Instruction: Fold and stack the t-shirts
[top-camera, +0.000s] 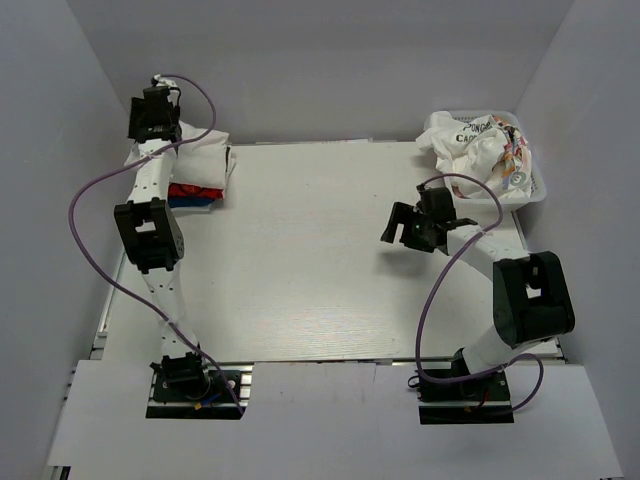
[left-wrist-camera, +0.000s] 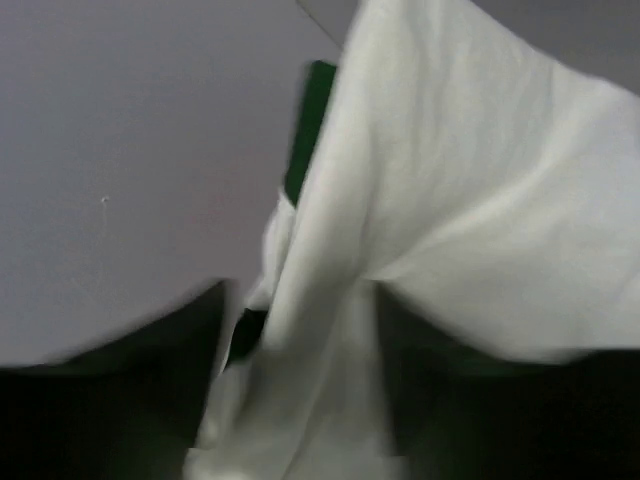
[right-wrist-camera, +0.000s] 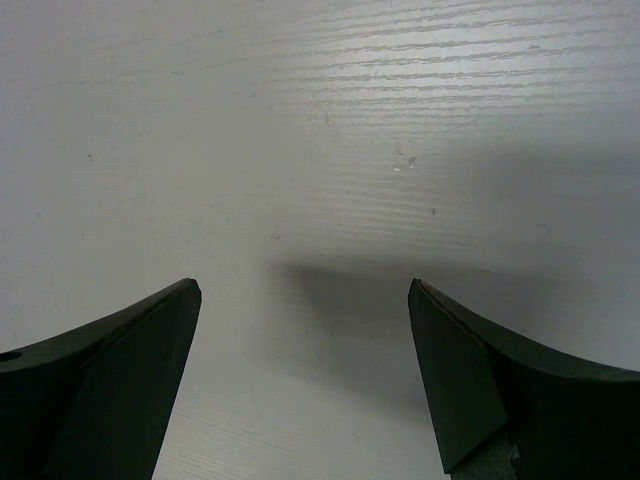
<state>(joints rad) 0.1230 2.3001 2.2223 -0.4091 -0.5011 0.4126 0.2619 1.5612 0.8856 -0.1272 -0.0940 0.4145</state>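
An off-white t-shirt (top-camera: 200, 160) lies folded on top of a stack at the far left, over a red t-shirt (top-camera: 195, 190) and a darker layer. My left gripper (top-camera: 152, 112) is raised at the stack's back left corner. In the left wrist view it (left-wrist-camera: 300, 440) is open around a fold of the off-white t-shirt (left-wrist-camera: 450, 200), with a dark green t-shirt (left-wrist-camera: 318, 100) showing behind. My right gripper (top-camera: 400, 225) is open and empty over the bare table (right-wrist-camera: 320, 120), right of centre; it also shows in the right wrist view (right-wrist-camera: 305, 300). More crumpled off-white printed t-shirts (top-camera: 480, 150) fill the basket.
A white mesh basket (top-camera: 540, 195) stands at the back right corner. White walls close in the table on the left, back and right. The left arm's purple cable (top-camera: 90, 200) loops out over the table's left edge.
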